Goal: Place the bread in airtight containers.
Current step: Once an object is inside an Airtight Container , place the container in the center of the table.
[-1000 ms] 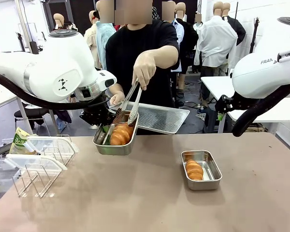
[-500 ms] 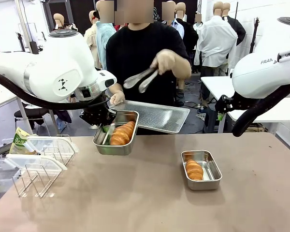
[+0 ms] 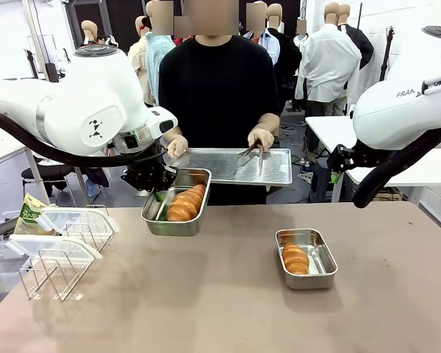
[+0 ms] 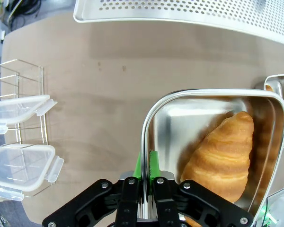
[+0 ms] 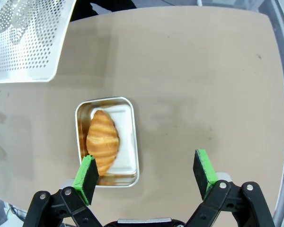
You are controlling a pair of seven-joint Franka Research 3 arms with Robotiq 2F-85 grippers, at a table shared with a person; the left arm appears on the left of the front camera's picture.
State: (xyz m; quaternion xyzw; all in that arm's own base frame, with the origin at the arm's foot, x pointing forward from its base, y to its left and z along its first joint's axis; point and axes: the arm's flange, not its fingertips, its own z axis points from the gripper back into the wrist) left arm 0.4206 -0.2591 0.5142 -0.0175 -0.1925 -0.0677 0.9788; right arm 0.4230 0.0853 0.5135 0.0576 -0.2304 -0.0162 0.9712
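Note:
My left gripper [image 3: 159,200] is shut on the left rim of a steel airtight container [image 3: 156,222], holding it in the air above the table's far left. A golden ridged bread [image 3: 186,204] lies inside it. From the left wrist, the gripper [image 4: 146,182] pinches the container's rim [image 4: 145,126] with the bread [image 4: 222,159] beside it. A second container [image 3: 324,258] stands on the table at the right with a bread [image 3: 295,258] in it. My right gripper [image 5: 146,174] hangs open high above that container [image 5: 128,137] and its bread [image 5: 102,139].
The person at the far side holds a perforated steel tray [image 3: 228,168] with both hands and tongs [image 3: 253,150] resting on it. A wire rack [image 3: 55,268] with translucent lids [image 4: 18,167] stands at the left, beside a green-and-white packet [image 3: 29,214].
The person has drawn the tongs up out of the held container and laid them on the tray, which now sits level and farther right. Neither arm has moved.

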